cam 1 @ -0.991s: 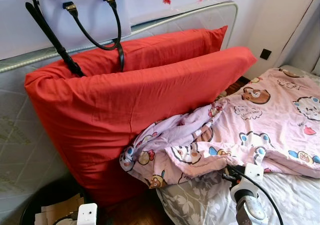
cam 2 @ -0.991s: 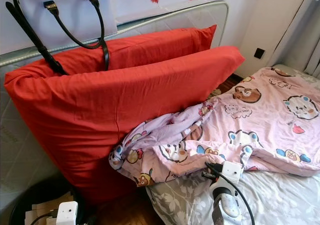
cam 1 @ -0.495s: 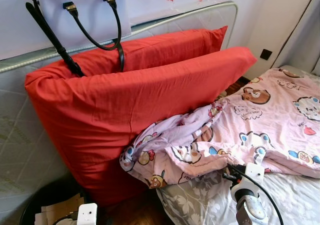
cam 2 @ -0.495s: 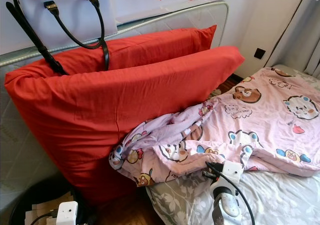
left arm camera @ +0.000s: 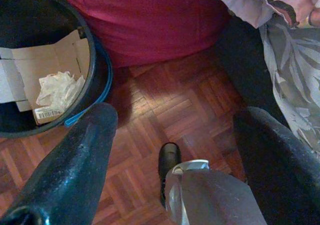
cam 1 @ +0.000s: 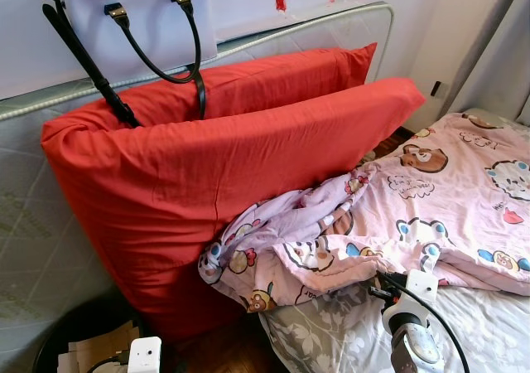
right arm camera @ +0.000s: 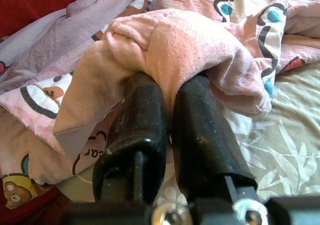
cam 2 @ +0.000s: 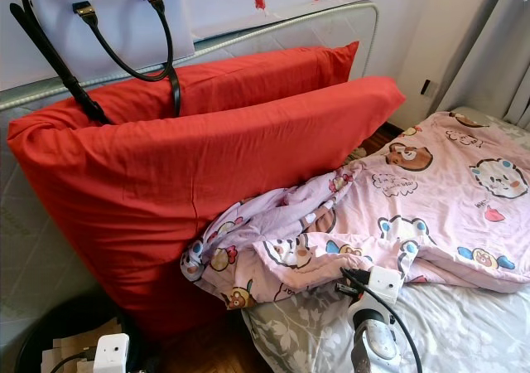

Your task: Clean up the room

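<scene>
A pink cartoon-print blanket [cam 1: 397,215] lies crumpled on the bed, its edge hanging over the grey floral sheet [cam 1: 323,336]. My right gripper [right arm camera: 167,92] is shut on a fold of that blanket [right arm camera: 170,40], and the cloth drapes over both fingertips. My right arm [cam 1: 410,327] reaches in low at the bed's near edge. My left gripper [left arm camera: 175,115] hangs open over the wooden floor beside a black bin [left arm camera: 97,60], with nothing between its fingers.
One big folded red cushion leans against an upright mattress [cam 1: 25,215], with a pale handbag [cam 1: 132,25] hanging above it. The bin holds cardboard and crumpled paper [left arm camera: 45,80]. A strip of parquet floor [left arm camera: 165,110] runs between bin, cushion and bed.
The grey curtain at the right has drifted leftward over the wall socket. Both arms and the blanket stay where they were.
</scene>
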### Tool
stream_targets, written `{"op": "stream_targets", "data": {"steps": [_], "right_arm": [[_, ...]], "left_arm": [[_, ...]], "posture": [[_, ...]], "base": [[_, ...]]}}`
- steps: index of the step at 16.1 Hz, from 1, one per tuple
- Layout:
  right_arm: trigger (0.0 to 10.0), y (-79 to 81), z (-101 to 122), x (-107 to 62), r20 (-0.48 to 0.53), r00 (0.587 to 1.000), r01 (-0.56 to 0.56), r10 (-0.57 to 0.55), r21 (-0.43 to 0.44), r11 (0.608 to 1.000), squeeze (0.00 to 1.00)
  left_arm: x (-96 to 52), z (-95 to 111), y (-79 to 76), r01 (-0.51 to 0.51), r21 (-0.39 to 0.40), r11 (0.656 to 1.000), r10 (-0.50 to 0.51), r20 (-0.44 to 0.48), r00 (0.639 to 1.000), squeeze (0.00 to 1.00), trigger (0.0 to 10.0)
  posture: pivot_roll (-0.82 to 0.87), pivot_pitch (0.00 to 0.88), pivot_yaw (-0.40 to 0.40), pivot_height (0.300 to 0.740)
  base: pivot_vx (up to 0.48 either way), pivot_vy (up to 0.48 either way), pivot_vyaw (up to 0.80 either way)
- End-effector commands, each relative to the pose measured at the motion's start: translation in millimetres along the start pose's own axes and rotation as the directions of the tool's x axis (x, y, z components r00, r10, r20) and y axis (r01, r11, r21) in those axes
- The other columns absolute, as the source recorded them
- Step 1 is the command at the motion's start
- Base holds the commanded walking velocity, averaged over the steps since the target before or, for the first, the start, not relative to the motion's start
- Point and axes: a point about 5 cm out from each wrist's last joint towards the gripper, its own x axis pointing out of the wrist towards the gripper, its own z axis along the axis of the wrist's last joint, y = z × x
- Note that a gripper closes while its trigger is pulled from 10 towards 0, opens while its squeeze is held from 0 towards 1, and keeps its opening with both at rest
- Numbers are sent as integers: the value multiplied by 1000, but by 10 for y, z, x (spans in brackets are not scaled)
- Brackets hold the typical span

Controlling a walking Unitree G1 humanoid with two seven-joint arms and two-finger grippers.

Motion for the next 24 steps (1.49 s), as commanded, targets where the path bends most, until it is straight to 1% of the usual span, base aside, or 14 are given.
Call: {"op": "stream_targets", "data": {"steps": [1,6,19,24], "right_arm": [[10000,22,24,5,18,1000,-5,5,0,1000,0],[10000,48,23,6,21,1000,-11,11,2,1000,0],[10000,48,17,1,24,1000,-4,4,3,1000,0],[10000,56,65,10,57,998,0,0,11,1000,0]], "left_arm": [[-12,-38,13,-1,18,1000,1,-18,1000,0,10000],[-13,-42,4,0,18,1000,1,-19,1000,0,10000],[-18,-59,7,4,37,999,-3,-27,1000,0,10000],[-20,-62,15,3,41,999,-2,-29,1000,0,10000]], "posture": [[39,0,-37,740],[40,0,-39,740],[42,0,-39,740],[43,0,-39,740]], "base": [[-247,0,0],[-261,0,0],[-281,0,0],[-280,0,0]]}}
